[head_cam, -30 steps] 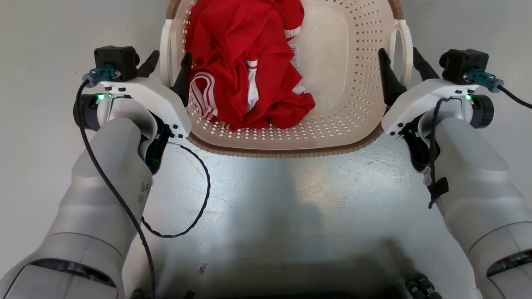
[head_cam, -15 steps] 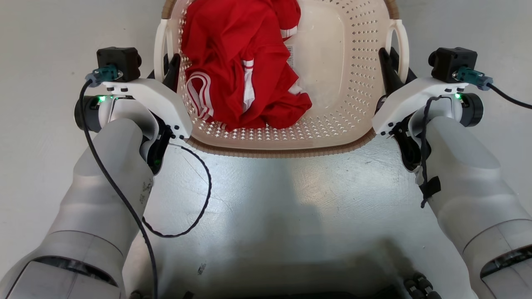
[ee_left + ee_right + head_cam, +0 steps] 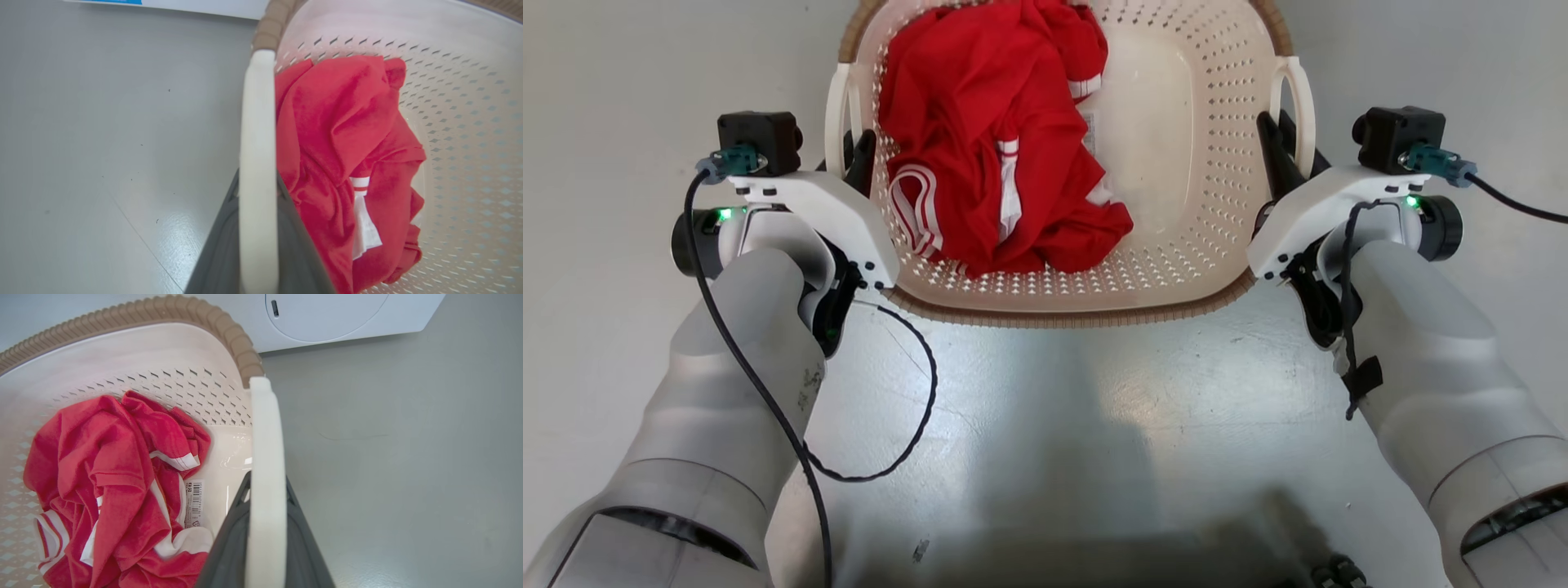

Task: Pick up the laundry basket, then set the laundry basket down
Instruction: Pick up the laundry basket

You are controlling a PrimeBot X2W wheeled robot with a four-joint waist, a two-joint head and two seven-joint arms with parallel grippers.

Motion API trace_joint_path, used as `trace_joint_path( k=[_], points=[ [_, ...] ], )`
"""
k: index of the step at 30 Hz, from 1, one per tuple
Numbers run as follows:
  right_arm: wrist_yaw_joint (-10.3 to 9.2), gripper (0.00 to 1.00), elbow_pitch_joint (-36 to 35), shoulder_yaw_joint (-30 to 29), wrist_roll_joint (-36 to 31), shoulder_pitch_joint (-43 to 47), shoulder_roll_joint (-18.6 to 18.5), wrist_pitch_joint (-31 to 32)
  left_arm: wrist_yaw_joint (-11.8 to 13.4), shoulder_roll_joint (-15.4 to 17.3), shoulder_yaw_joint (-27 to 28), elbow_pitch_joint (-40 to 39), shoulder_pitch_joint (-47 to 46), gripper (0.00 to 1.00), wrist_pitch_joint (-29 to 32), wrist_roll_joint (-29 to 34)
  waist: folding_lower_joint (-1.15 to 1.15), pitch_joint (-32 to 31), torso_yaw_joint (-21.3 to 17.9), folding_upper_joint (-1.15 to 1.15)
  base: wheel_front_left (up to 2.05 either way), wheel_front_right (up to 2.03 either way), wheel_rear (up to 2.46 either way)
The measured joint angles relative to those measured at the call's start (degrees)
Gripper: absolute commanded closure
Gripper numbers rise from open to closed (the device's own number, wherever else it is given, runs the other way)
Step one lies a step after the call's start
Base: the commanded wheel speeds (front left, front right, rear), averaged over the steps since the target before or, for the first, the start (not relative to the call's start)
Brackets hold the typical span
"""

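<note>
The laundry basket [image 3: 1217,204] stands on the grey floor at the top centre of the head view, cream with perforated sides and a brown rim. A crumpled red garment [image 3: 996,139] with white stripes lies in its left half. My left gripper [image 3: 849,155] is shut on the basket's left white handle [image 3: 257,122], with dark fingers [image 3: 220,253] on either side of the bar. My right gripper [image 3: 1282,143] is shut on the right white handle [image 3: 265,428] in the same way, its fingers [image 3: 302,547] clamping the bar from both sides.
A white washer [image 3: 327,314] stands beyond the basket's far end. Smooth grey floor [image 3: 1078,408] lies all around. My own dark base [image 3: 1094,563] sits at the bottom of the head view, and a black cable [image 3: 915,408] loops off my left forearm.
Both grippers stood open around the handles a second ago and have closed on them. The whole head picture has shifted down slightly, floor marks included.
</note>
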Motion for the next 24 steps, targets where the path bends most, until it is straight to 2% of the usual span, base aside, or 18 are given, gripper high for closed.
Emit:
trace_joint_path(
  k=[15, 24],
  points=[
    [0.00, 1.00, 3.03, 6.36, 6.01, 5.10, 0.52, 3.31, 0.01, -0.47, -4.38, 1.36, 6.63, 1.00, 3.49, -4.33, 0.00, -10.57, -0.56, 0.00, 0.00, 0.00, 0.00],
    [-0.14, 1.00, 3.20, 11.00, 9.29, 10.85, 0.53, 6.70, 0.16, -0.94, -6.71, 1.85, 12.62, 1.00, 7.53, -7.54, 0.00, -20.08, -0.89, 0.00, 0.00, 0.00, 0.00]
  ],
)
